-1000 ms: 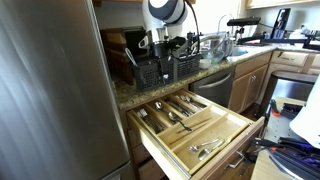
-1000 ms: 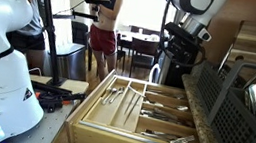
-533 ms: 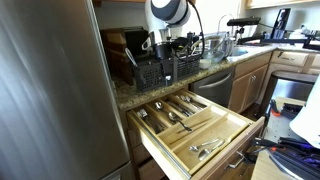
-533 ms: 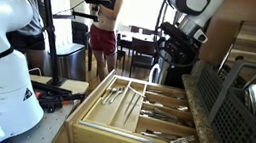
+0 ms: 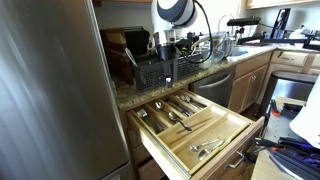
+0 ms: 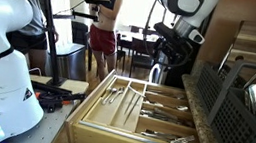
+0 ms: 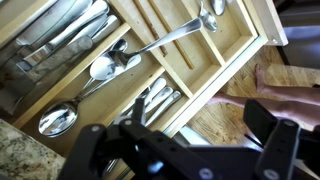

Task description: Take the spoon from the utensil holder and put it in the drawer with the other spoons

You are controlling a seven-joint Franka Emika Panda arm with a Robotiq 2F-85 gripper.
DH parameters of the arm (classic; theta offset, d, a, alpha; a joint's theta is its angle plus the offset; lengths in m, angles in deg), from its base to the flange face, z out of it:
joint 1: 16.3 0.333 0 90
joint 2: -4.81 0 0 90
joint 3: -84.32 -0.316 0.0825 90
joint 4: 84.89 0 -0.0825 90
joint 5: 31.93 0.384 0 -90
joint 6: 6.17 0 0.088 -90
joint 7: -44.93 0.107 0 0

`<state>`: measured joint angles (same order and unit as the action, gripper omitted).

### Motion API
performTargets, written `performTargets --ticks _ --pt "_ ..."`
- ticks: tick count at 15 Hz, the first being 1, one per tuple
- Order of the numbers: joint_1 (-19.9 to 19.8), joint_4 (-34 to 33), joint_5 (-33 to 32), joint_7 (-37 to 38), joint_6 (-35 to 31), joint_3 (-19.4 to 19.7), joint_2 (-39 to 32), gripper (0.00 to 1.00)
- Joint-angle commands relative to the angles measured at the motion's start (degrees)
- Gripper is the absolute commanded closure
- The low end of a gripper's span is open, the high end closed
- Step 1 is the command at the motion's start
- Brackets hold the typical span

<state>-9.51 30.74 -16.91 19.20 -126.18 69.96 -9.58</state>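
Slim silvery metal spoon (image 6: pixel 253 99) judged light, rigid and slick, seemingly standing in the black grid-sided rectangular utensil basket (image 5: pixel 150 75) at twelve o'clock of the pale wooden divided drawer (image 5: pixel 226 149); take hold across the thin handle; Robotiq gripper (image 7: pixel 188 152) spread wide, empty.

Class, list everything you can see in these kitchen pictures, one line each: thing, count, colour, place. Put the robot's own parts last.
fridge: one, steel, nearest the camera
counter: one, speckled granite, beside the fridge
utensil holder: one, black, on the counter
glass bowls: count unclear, clear, on the counter past the utensil holder
drawer: one, pale wood, open below the counter
other spoons: several, silvery, in the drawer's compartments
people: two, one in red shorts, background
white machine: one, white, foreground
arm: one, white and black, over the drawer
tool: one, black, open, holding nothing
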Motion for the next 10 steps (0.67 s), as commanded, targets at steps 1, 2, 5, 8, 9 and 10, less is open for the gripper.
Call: performTargets --ticks 1,2,5,8,9,10 --pt "0.3 6.4 2.2 3.9 -6.2 0.6 4.8 0.00" --pt "0.4 7.0 2.4 4.8 -7.4 0.6 5.0 0.00" --pt "0.6 8.6 3.4 7.2 -10.4 0.4 5.3 0.00" --pt "0.9 9.6 4.1 9.1 -11.9 0.2 5.2 0.00" --pt "1.0 9.8 4.2 9.9 -12.2 0.2 5.2 0.00" --pt "1.0 10.1 4.4 10.5 -12.4 0.1 5.2 0.00"
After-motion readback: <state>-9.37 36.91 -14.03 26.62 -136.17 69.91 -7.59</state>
